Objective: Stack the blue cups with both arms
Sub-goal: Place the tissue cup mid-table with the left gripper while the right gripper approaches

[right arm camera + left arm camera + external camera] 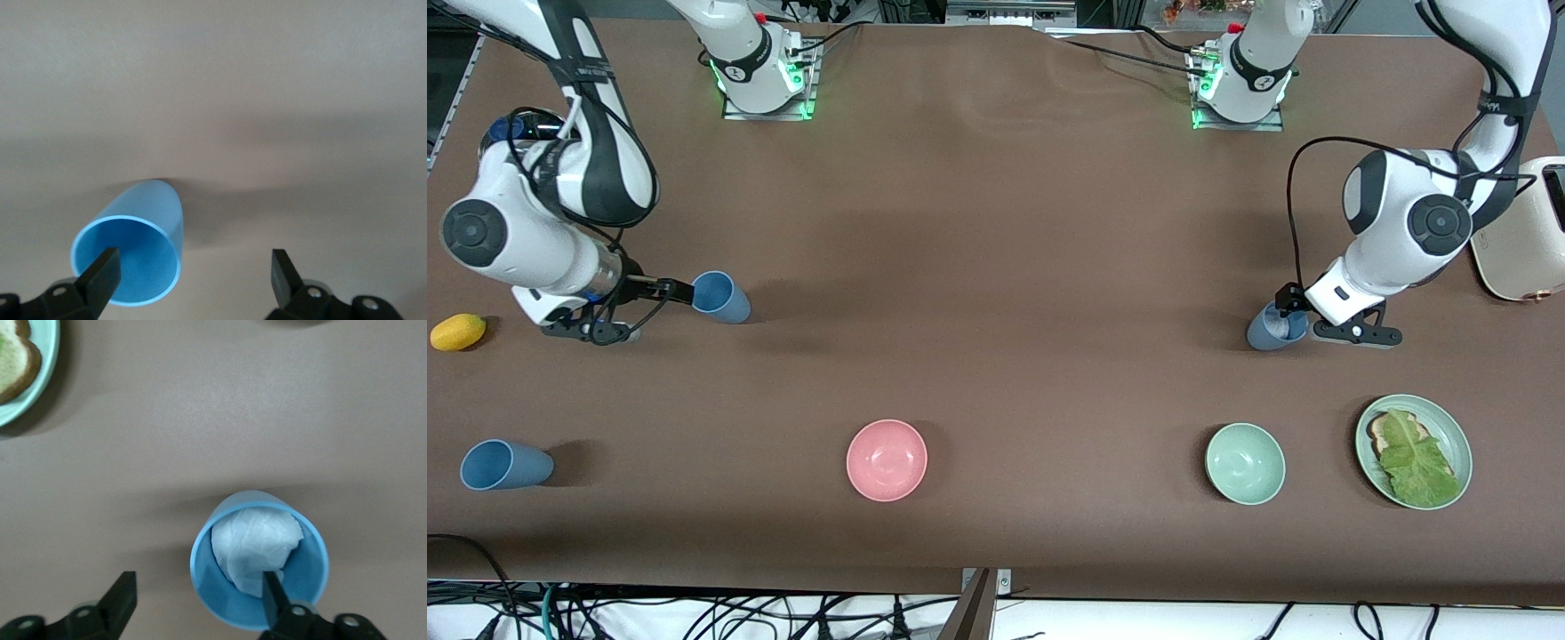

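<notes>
A sky-blue cup (722, 297) stands toward the right arm's end of the table. My right gripper (654, 311) is open beside it. In the right wrist view one fingertip (100, 272) is over the cup's (143, 230) mouth, and the gripper (192, 273) is empty. A grey-blue cup (1267, 331) with crumpled white paper (257, 543) inside stands toward the left arm's end. My left gripper (1316, 324) is open astride the wall of this cup (220, 600). One finger (270, 590) is inside it and the other outside. A third blue cup (505, 465) sits nearer the front camera.
A pink bowl (887, 460), a pale-green bowl (1245, 463) and a green plate (1458, 436) with bread and lettuce sit nearer the front camera. The plate also shows in the left wrist view (30, 403). A yellow fruit (458, 332) lies by the right arm. A cream toaster (1525, 231) stands by the left arm.
</notes>
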Robot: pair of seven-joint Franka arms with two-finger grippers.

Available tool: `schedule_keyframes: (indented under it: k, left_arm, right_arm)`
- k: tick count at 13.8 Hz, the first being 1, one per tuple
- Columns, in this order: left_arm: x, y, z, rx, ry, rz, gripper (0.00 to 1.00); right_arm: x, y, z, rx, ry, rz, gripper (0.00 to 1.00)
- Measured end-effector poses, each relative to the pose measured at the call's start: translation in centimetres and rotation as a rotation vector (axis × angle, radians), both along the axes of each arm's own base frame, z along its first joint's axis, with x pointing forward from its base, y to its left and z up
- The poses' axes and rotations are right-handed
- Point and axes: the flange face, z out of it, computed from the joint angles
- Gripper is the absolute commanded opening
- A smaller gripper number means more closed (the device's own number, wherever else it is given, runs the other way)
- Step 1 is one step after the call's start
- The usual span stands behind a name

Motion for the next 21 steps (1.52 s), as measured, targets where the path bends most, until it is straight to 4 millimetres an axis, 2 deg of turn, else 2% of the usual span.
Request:
schedule_keyframes:
  k: [1,2,5,9,10,11,12,14,15,16,19,21]
  left_arm:
    - [0.0,0.1,-0.9,-0.003,0.005,-0.015,0.08]
    - [0.1,0.2,-1.6,-0.006,0.011,-0.027,0.0]
    - [0.9,0.2,-2.2,-0.01,0.006,-0.036,0.0]
    - [2.9,-0.3,-0.3,-0.03,0.003,-0.015,0.0]
    - [3.4,-1.0,0.4,-0.049,0.026,-0.006,0.0]
    - [3.9,-2.1,1.4,-0.075,0.053,0.0,0.0]
    - [4.4,-3.6,2.6,-0.11,0.078,0.006,0.0]
    - [4.9,-7.9,4.5,-0.172,0.105,0.019,0.0]
    - [4.8,-10.5,5.2,-0.188,0.104,0.035,0.0]
    - [4.6,-13.4,5.8,-0.198,0.101,0.055,0.0]
    - [3.2,-23.0,7.2,-0.209,0.102,0.129,0.0]
    - [1.4,-29.6,6.1,-0.205,0.126,0.172,0.0]
  right_arm:
    - [-0.5,0.0,-0.8,0.001,0.001,0.0,1.0]
    - [-1.0,0.1,-1.5,0.002,0.003,0.001,1.0]
    - [-1.6,0.1,-2.3,0.003,0.02,0.002,1.0]
    - [-2.4,0.2,-3.3,0.004,0.044,0.004,1.0]
    - [-2.5,0.2,-3.6,0.004,0.049,0.005,0.9]
    - [-2.6,0.2,-3.9,0.005,0.056,0.005,0.74]
    - [-2.7,0.2,-4.3,0.005,0.064,0.005,0.51]
    - [-2.8,0.2,-5.0,0.007,0.078,0.006,0.16]
    - [-2.9,0.2,-5.2,0.007,0.081,0.006,0.06]
    - [-2.9,0.2,-5.2,0.007,0.081,0.005,0.0]
    - [-2.8,0.4,-5.2,0.008,0.081,0.004,0.0]
    - [-2.6,0.9,-4.8,0.014,0.073,-0.002,0.0]
